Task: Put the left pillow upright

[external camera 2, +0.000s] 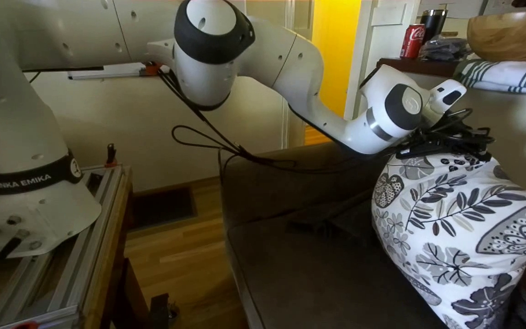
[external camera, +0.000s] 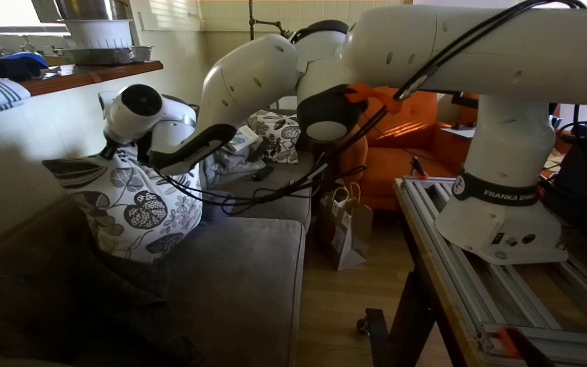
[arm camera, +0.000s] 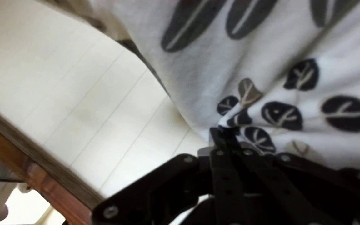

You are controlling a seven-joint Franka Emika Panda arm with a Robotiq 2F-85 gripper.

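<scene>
The base band [external camera 2: 34, 177] reads "FRANKA EMIKA"; the red can [external camera 2: 412, 42], "Coca".

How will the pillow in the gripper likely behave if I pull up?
The patterned pillow will probably bend and sag rather than lift stiffly: it gathers into folds at the gripper. Its plump, bulging shape suggests something soft and likely light for its size. It may twist, being held only by a small pinch.

From opposite sides of the arm [external camera: 405, 46], both exterior views share sofa [external camera: 252, 265] and pillow [external camera 2: 459, 228]; up close, the wrist view looks along the end effector [arm camera: 225, 132].
</scene>
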